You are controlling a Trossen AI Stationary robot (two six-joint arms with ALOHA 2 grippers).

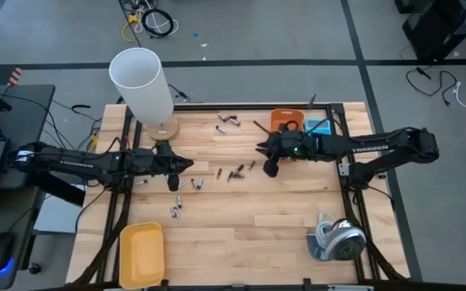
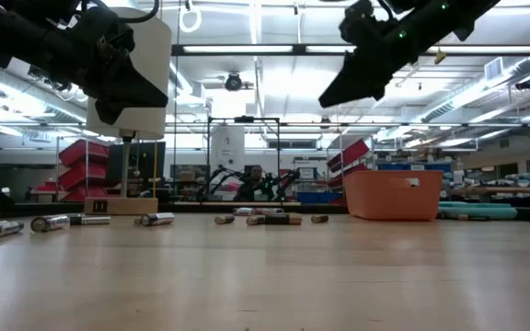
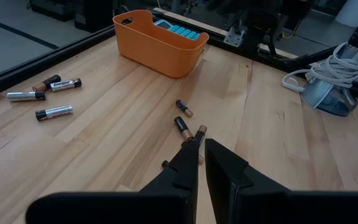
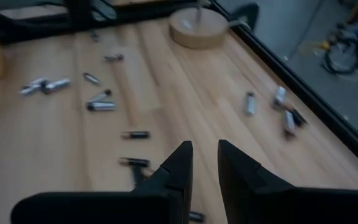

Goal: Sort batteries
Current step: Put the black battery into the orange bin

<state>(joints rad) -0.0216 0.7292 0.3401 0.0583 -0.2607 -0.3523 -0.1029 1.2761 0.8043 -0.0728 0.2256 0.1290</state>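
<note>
Batteries lie on the desk between the left hand and right hand (more behind both); a bin sits behind the right hand.

Both dark arms reach inward over the table from opposite sides, wrists raised above the surface. Left pincer points toward centre, its fingers nearly together with a thin gap, holding nothing. Right pincer hangs tilted down, fingers slightly parted, also holding nothing.
</note>
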